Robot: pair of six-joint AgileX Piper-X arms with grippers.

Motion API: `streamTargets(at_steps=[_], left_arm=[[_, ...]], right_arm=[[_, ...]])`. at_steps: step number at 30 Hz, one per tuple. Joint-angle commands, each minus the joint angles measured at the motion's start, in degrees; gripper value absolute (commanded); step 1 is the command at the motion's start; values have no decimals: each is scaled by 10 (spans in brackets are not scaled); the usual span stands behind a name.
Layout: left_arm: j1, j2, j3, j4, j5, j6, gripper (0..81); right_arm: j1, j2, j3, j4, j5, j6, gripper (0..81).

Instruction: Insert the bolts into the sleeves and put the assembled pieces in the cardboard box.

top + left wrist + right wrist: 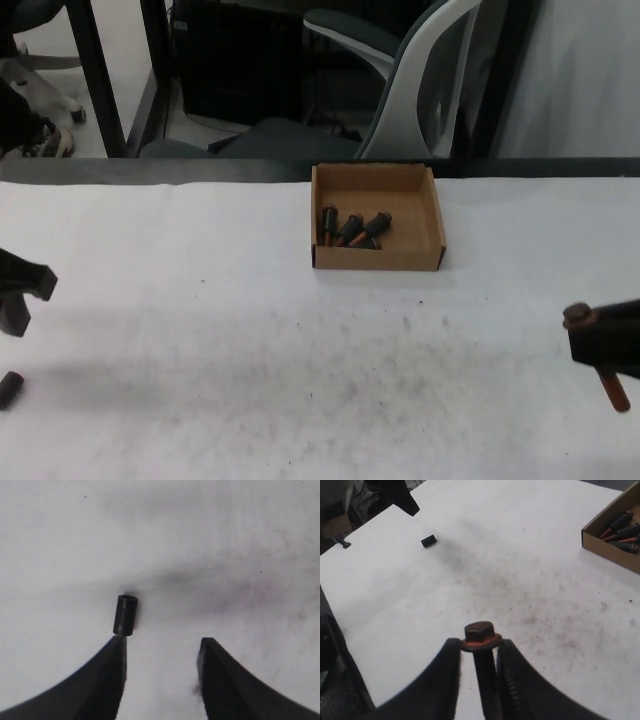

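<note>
High view: the white desk (pixel 200 330) takes up the lower frame, and the cardboard box (pixel 378 258) sits just above centre, near the desk's far edge.
Box contents: several assembled pieces (pixel 352 228) lie side by side in the left half of the open box, close to its near wall.
Left claw (pixel 163 641): it is at the left edge of the high view, low over the desk. Its fingers are spread wide apart and grip nothing.
Sleeve (pixel 125 615): a short dark tube lying on its side on the desk, in the lower left corner of the high view. It is just past one left fingertip, outside the gap; whether it touches the fingertip cannot be told.
Right claw (pixel 479 644): it is at the right edge of the high view, above the desk and well apart from the box. Its fingers are closed in on the bolt.
Bolt (pixel 480 635): rust-coloured, pinched just under its hexagonal head, which stands above the fingertips. The shank hangs down below the claw.
</note>
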Motion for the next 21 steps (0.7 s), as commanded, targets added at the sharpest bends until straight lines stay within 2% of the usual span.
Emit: streamTargets(at_steps=[1,6,21], left_arm=[[2,17,3,-14,-9,-11,438],[2,74,3,-20,-19,-16,438],[2,158,3,-30,-73,-20,438]], right_arm=[[1,-6,0,-22,-12,10,2],[1,-6,0,-41,-12,40,2],[1,0,0,-40,-10,40,2]])
